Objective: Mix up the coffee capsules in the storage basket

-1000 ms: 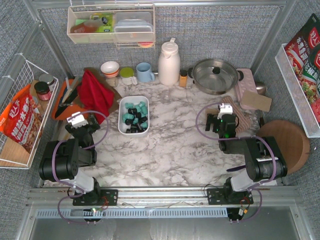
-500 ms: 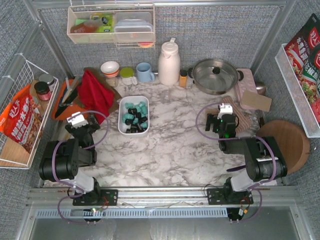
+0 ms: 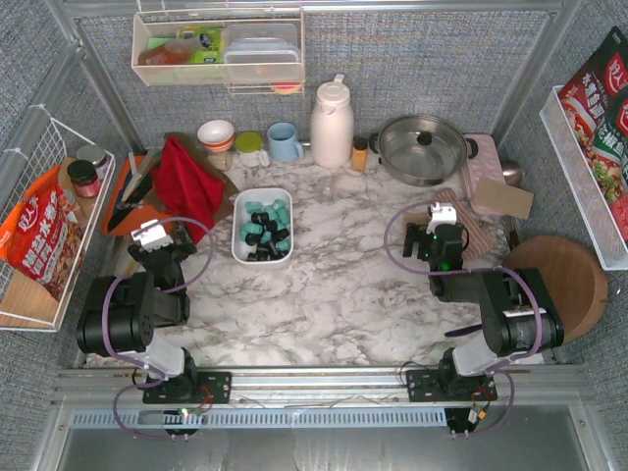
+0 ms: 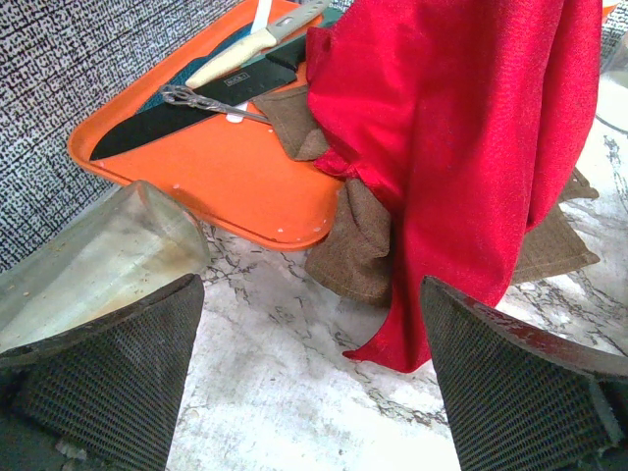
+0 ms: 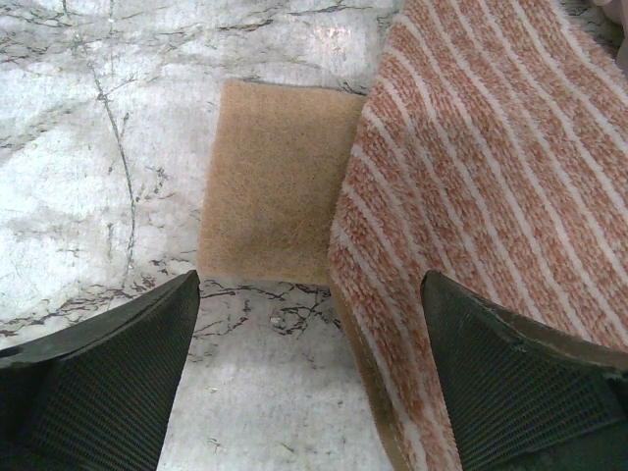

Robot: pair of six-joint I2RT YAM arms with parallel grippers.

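The white storage basket (image 3: 238, 224) stands on the marble table left of centre in the top view. It holds several teal and black coffee capsules (image 3: 265, 229), teal mostly at the far end and black at the near end. My left gripper (image 3: 149, 235) rests open and empty to the basket's left, near the red cloth (image 3: 186, 184). In its wrist view the left gripper (image 4: 312, 392) has its jaws wide apart over bare marble. My right gripper (image 3: 442, 218) is open and empty far right of the basket, and in its wrist view the right gripper (image 5: 312, 392) hangs over a striped towel's edge.
An orange tray (image 4: 196, 157) with knives and a brown cloth lies by the left gripper. A tan pad (image 5: 275, 177) and a striped towel (image 5: 491, 216) lie under the right one. A bowl, mugs (image 3: 285, 142), a white jug (image 3: 332, 123) and a pan (image 3: 422, 147) line the back.
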